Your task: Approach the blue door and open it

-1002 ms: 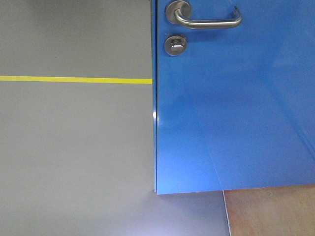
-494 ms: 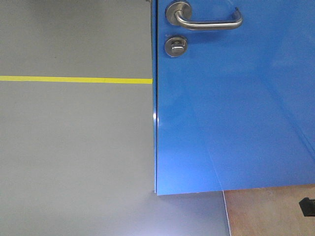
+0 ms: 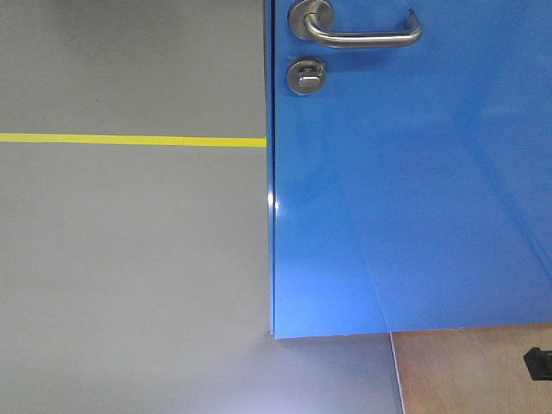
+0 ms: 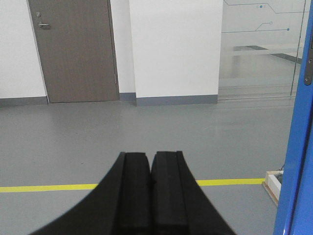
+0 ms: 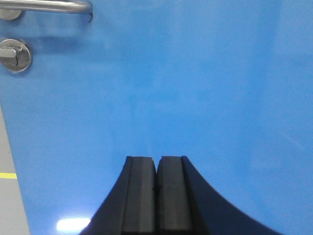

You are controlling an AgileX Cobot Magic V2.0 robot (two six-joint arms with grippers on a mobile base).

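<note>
**Q:** Two hands, one door (image 3: 414,190) — what is it made of, by the look?

**R:** Glossy bright-blue flat panel, smooth enough to carry soft reflections and a bright glint near its lower edge. On it sits a brushed-steel lever (image 3: 358,30) on a round rose, its bar running level with the tip bent back toward the panel. Just below is a round steel lock (image 3: 306,77) with a small thumb-turn.

**Q:** Where does the door stand?

**R:** It fills the right part of the front view, its left edge upright and its bottom edge just above the floor (image 3: 129,259). That floor is plain matte grey, crossed by a thin yellow line (image 3: 129,140) that runs up to the door's edge. Under the door at right is a tan, wood-coloured patch of flooring (image 3: 466,371).

**Q:** And the hands?

**R:** The right hand (image 5: 156,188) points straight at the blue panel, below and to the right of the lever and lock, its two black ribbed fingers (image 5: 140,193) pressed together with nothing between them. The left hand (image 4: 150,188) is likewise closed and empty, aimed past the door's edge at open grey floor, a white wall (image 4: 173,46) and a grey-brown door (image 4: 73,49) far off. The blue door shows as a strip at that view's right side.

**Q:** Is either hand touching the door?

**R:** I cannot tell.
</note>
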